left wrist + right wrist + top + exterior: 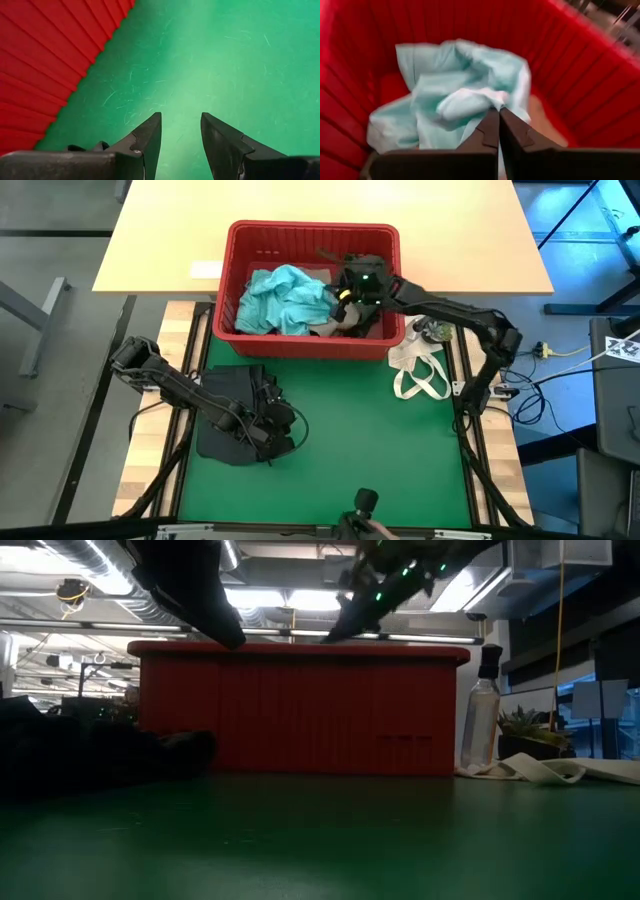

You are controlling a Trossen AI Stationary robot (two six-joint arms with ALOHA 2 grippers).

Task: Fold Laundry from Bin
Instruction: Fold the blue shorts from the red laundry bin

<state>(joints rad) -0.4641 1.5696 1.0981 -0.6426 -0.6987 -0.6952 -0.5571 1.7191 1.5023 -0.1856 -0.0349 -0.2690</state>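
Observation:
The red bin point(310, 228) stands at the far edge of the green mat point(350, 450). Inside it a light teal garment point(285, 295) lies crumpled on the left. A beige piece point(325, 328) and a dark piece point(368, 322) lie at the right. My right gripper point(499, 112) reaches into the bin's right half and is shut on the teal garment point(455, 85). A black garment point(225, 405) lies spread on the mat at the left. My left gripper point(181, 135) hovers open over bare mat beside it, near the bin's wall point(40, 60). My right gripper pinches a bunched fold of the teal garment point(487, 100) between its fingertips, on the side of the heap nearest the bin's right half. The fingers slant down from the right. The rest of the garment lies crumpled on the bin's floor; one layer or several, I cannot tell.
A white cloth bag with loop handles point(420, 365) lies on the mat right of the bin, with a clear spray bottle point(482, 715) beside it. A tan tabletop point(170, 240) lies beyond the bin. Bare mat spreads across the middle and near right.

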